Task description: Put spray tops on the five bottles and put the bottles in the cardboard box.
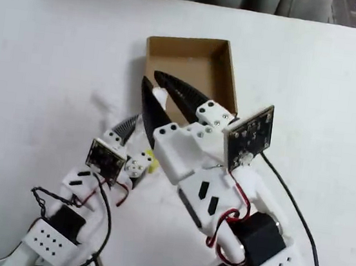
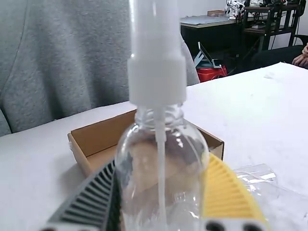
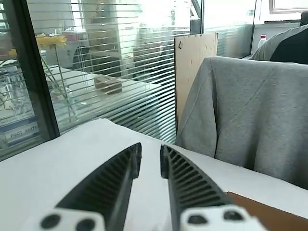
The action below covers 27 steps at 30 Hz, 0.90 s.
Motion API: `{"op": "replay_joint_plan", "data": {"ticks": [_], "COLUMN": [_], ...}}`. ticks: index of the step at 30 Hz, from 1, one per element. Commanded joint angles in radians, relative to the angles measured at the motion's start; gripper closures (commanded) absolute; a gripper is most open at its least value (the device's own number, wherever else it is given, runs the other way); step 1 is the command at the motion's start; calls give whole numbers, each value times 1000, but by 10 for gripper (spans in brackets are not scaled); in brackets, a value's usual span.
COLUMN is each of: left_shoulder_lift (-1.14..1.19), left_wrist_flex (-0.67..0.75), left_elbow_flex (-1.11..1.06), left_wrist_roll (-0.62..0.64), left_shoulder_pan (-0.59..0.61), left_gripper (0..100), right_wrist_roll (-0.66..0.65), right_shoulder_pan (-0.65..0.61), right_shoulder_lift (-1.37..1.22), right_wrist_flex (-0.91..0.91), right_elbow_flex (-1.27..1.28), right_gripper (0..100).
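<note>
The left gripper [image 2: 161, 166] pinches a clear bottle [image 2: 144, 192] between grey and yellow jaws, at 7 o'clock from the cardboard box [image 1: 187, 56] on the white counter [image 1: 58, 47]. A white spray top [image 2: 156, 67] sits on its neck. If it is not fully threaded, tipping could loosen it. The right gripper [image 3: 150, 154], jaws a sliver apart on nothing, hovers close and could knock it. The spray head and bottle base are cut off, and the right arm hides part of the box floor.
</note>
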<state>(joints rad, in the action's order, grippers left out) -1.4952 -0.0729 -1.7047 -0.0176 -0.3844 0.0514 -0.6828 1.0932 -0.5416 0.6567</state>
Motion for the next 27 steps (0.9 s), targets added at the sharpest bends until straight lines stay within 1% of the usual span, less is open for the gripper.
{"op": "replay_joint_plan", "data": {"ticks": [1,5,9,16,20,27], "left_shoulder_lift": [-18,-18,-18,-18,-18,-18], "left_wrist_flex": [-9,-9,-9,-9,-9,-8], "left_elbow_flex": [6,6,6,6,6,6], "left_wrist_roll": [3,3,3,3,3,3], "left_shoulder_pan": [-13,-13,-10,-7,-7,-7], "left_gripper": [978,978,978,978,978,978], "right_wrist_roll": [-2,-2,-2,-3,-3,-3], "right_shoulder_pan": [50,122,139,122,134,285], "right_shoulder_lift": [-31,-137,-209,-154,-130,-130], "right_wrist_flex": [-7,-13,-13,-15,-15,-15], "right_elbow_flex": [-55,-35,15,37,38,41], "right_gripper": [983,982,982,982,982,982]}}
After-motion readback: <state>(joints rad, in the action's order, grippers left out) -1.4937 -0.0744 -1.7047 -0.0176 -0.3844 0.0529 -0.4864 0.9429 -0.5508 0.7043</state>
